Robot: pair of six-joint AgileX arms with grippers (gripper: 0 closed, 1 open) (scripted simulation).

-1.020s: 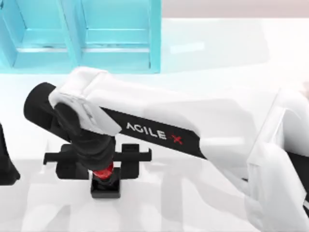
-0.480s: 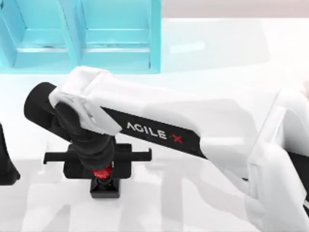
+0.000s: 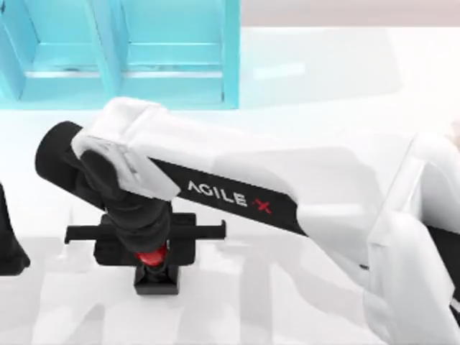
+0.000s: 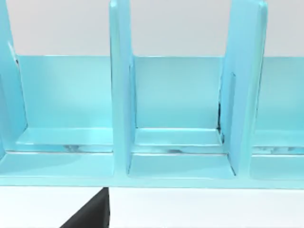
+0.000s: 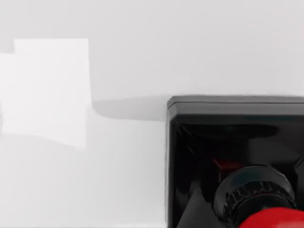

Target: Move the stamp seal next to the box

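Observation:
The stamp seal [image 3: 157, 279] stands on the white table near the front left, its black square base and part of its red knob showing. My right arm reaches across from the right, and its gripper [image 3: 152, 251] sits straight over the knob, fingers drawn in and shut on it. In the right wrist view the stamp seal [image 5: 199, 142] is close up, black base with the red knob at the picture's edge. The light-blue box [image 3: 172, 86] with open compartments stands at the back left, well apart from the stamp. The left wrist view faces the box [image 4: 175, 95].
My left arm [image 3: 8, 244] is parked at the table's left edge, a dark shape beside the right gripper's black crossbar [image 3: 208, 231]. White tabletop [image 3: 323, 79] stretches to the right of the box and in front of it.
The right gripper's fingers have slid inward from a wide spread and closed on the stamp's knob. The stamp stays in the same spot.

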